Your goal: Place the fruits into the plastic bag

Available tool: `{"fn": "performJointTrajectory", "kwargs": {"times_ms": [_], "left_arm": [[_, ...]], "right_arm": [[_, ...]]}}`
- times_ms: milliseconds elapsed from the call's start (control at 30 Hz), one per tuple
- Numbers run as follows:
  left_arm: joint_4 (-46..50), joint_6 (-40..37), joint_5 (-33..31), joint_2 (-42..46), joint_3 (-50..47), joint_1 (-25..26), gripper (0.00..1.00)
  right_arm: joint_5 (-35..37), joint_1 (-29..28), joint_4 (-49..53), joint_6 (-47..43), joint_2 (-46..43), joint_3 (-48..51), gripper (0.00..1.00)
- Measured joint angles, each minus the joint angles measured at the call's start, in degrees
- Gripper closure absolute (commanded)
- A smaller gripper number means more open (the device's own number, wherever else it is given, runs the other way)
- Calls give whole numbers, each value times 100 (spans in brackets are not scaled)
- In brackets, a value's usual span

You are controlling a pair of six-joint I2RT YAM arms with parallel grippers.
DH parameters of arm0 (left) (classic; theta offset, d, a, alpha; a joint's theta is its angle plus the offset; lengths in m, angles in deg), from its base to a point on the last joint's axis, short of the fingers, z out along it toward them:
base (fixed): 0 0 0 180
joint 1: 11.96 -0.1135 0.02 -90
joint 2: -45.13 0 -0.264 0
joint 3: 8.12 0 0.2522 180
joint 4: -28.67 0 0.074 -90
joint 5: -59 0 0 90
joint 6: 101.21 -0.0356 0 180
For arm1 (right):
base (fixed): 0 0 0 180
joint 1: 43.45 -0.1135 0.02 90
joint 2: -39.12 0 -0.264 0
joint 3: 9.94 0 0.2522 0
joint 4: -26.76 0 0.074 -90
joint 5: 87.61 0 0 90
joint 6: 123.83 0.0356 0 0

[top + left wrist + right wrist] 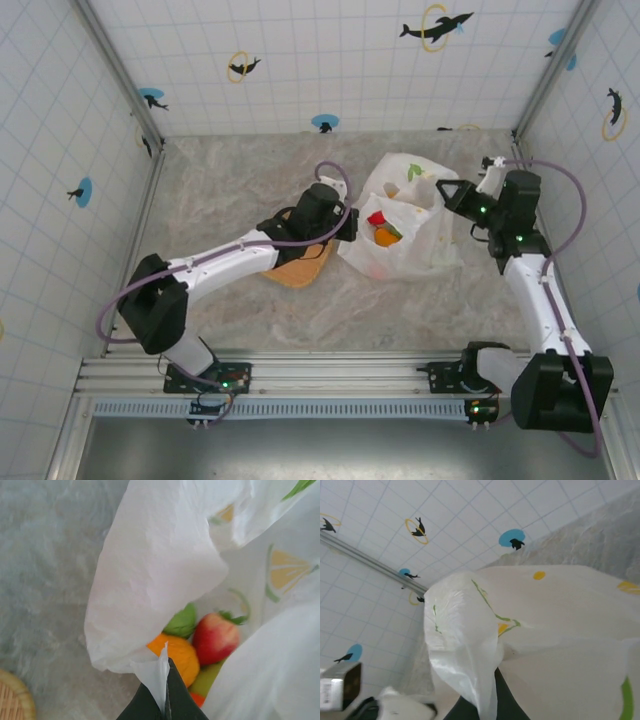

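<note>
Furthest left, the woven mat (300, 270) lies on the table (220, 190) beneath my left arm. My left gripper (167, 687) is closed narrow on a fold of the plastic bag (410, 245), pinching the left lip of its mouth. The film is thin, limp and slippery. I judge it will slide or tear if I pull hard, so a doubled fold near the rim is the place to hold.

The bag sits mid-table, right of the mat, with its mouth held apart. Inside lie the fruits (382, 230): an orange fruit (175, 652), a red fruit (215, 637), a yellow-green fruit (207, 680) low between them, and a green piece (182, 622) behind. They look light, hard and prone to roll.

On the right, my right gripper (492, 700) is clamped on the bag's opposite lip.
</note>
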Motion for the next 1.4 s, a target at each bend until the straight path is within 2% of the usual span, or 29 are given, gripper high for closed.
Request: {"fn": "performJointTrajectory", "kwargs": {"times_ms": [200,400,667,833,1133,1400], "left_arm": [[42,-101,-2,332,498,0,100],[348,-203,-50,501,763,0,100],[951,-363,-365,977,859,0,100],[979,-385,-520,1255,859,-83,100],[981,-378,-417,306,754,-452,100],[772,-326,-166,-243,575,-520,100]], "right_arm": [[595,2,693,-557,-205,-986,100],[861,0,1069,-841,-494,-1252,100],[570,0,1283,-702,-595,-1248,100],[223,-33,887,-328,-748,-863,100],[48,-197,455,20,-295,264,99],[350,-192,455,-267,-4,479,99]]}}
